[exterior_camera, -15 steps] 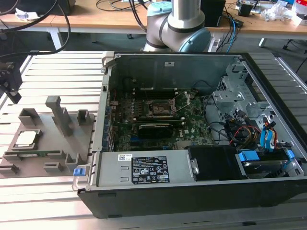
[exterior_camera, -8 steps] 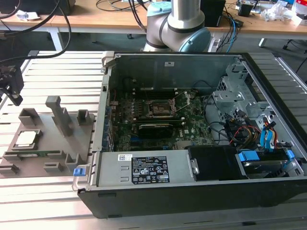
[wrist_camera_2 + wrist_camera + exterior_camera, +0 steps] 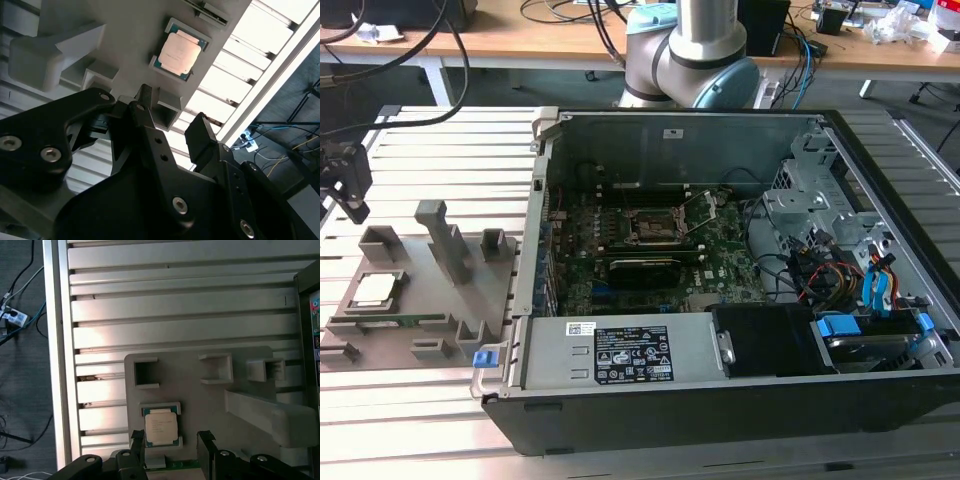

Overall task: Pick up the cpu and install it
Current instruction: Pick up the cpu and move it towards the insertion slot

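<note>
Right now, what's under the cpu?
The cpu sits in a framed nest on the grey fixture plate, which lies on the slatted table. The chip's underside and the nest floor beneath it are covered.

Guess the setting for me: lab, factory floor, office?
Most likely a robotics lab or test workshop. An open computer case sits on a slotted aluminium table beside a grey fixture plate holding the cpu, and desks strewn with cables run behind it.

Silver arm [image 3: 705, 35], blue caps [image 3: 735, 82], black hand [image 3: 171, 438]
</note>
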